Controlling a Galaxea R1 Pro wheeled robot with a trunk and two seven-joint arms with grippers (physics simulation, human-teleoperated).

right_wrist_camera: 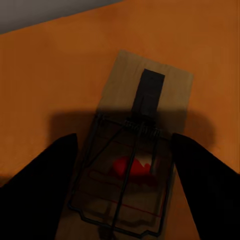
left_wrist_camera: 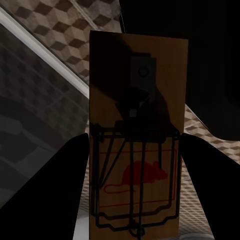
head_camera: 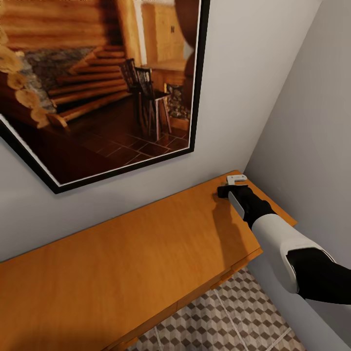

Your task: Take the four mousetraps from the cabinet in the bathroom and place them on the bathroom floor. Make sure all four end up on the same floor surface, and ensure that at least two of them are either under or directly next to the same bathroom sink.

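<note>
In the head view, the right arm is seen reaching from 4 o'clock toward the far right corner of the cabinet, its orange-brown top running from 8 o'clock up to 3 o'clock beneath a large framed picture on the grey wall. The right gripper is held low over that corner, at about 3 o'clock from the centre. In the right wrist view, a mousetrap is seen lying flat on the cabinet top, and the right gripper is set with 1 dark finger on each long side of the plate; whether the fingers press the plate cannot be told. In the left wrist view, the left gripper is closed on a second mousetrap, which is held between its 2 fingers with the cube-patterned bathroom floor behind it.
</note>
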